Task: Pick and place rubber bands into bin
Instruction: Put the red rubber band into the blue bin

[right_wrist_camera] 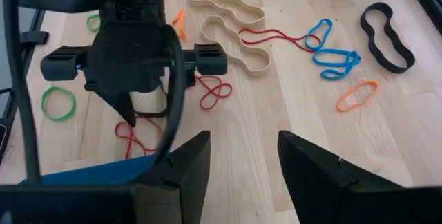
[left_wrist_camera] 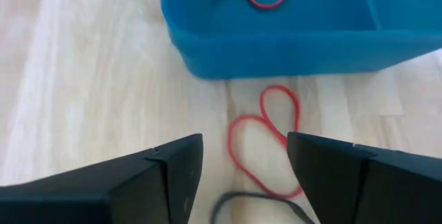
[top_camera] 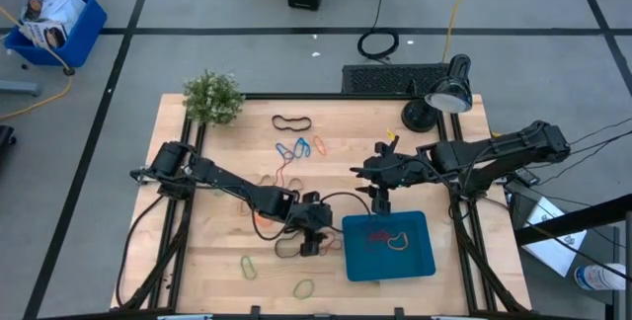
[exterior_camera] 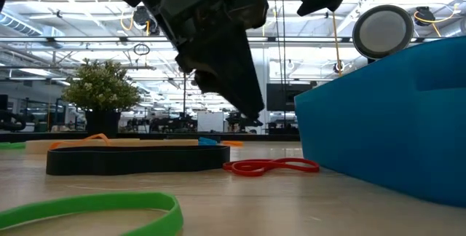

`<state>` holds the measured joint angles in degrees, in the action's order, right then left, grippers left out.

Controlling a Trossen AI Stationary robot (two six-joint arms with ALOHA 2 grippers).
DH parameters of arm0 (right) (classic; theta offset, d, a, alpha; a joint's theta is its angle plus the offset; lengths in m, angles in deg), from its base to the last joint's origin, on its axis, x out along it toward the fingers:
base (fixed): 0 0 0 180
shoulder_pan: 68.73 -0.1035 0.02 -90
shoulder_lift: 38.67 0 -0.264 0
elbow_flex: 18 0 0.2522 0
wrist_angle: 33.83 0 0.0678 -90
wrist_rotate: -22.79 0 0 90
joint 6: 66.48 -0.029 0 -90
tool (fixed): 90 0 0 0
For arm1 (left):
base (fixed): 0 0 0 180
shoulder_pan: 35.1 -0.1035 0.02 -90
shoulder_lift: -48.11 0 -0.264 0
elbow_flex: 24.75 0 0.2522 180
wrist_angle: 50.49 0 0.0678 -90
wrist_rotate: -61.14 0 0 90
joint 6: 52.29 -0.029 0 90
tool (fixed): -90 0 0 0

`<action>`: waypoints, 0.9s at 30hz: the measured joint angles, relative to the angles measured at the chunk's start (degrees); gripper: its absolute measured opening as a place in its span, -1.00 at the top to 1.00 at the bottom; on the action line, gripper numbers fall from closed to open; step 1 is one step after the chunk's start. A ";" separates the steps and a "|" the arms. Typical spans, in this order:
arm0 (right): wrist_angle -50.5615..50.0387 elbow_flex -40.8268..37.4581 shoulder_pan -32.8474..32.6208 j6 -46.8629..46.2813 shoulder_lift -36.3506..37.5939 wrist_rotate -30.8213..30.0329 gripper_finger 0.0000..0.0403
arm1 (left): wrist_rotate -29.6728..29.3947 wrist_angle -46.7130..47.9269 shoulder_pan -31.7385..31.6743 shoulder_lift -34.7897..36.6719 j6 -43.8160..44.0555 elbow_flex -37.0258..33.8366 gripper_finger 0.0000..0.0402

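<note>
From above, the left hand point(top_camera: 314, 242) hovers just off the left edge of the teal bin point(top_camera: 423, 261), which already has a few red rubber bands point(top_camera: 387, 237) in it, while the right hand point(top_camera: 379, 201) waits over the bin's far edge. Down at counter level, a red band point(exterior_camera: 271, 166) lies flat right beside the bin wall. Left wrist cam: fingers spread wide, holding nothing, with that red band point(left_wrist_camera: 266, 141) on the wood between them. Right wrist cam shows that hand released too, with loose bands point(right_wrist_camera: 335, 59) scattered across the counter point(right_wrist_camera: 290, 106). These are light and floppy, so I'd guess pinching one strand works best.
</note>
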<state>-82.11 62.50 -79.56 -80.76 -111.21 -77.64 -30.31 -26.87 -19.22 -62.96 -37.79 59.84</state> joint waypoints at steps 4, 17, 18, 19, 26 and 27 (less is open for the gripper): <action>0.02 0.00 0.00 -0.02 0.00 0.00 0.17 | -0.30 -1.47 0.04 0.00 -1.96 0.00 0.00; -0.04 0.00 0.00 -0.04 -0.02 0.00 0.17 | 1.98 -5.16 0.04 -5.03 0.66 0.00 0.17; 0.00 0.00 0.00 -0.04 -0.02 0.00 0.17 | 1.89 -5.13 -0.02 -5.01 0.85 0.00 0.18; -0.02 0.00 0.00 -0.03 -0.02 0.00 0.17 | 1.32 -5.04 -0.07 -4.96 0.86 0.00 0.19; -0.02 0.00 0.00 -0.04 -0.02 0.01 0.17 | -2.48 -3.21 -0.07 -5.00 0.13 0.00 0.19; -0.02 0.00 0.00 -0.04 -0.02 0.00 0.17 | -1.99 -3.19 -0.07 -5.18 0.68 0.00 0.19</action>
<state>-82.13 62.50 -79.56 -80.80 -111.23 -77.64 -32.30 -30.06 -19.29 -68.13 -37.11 59.84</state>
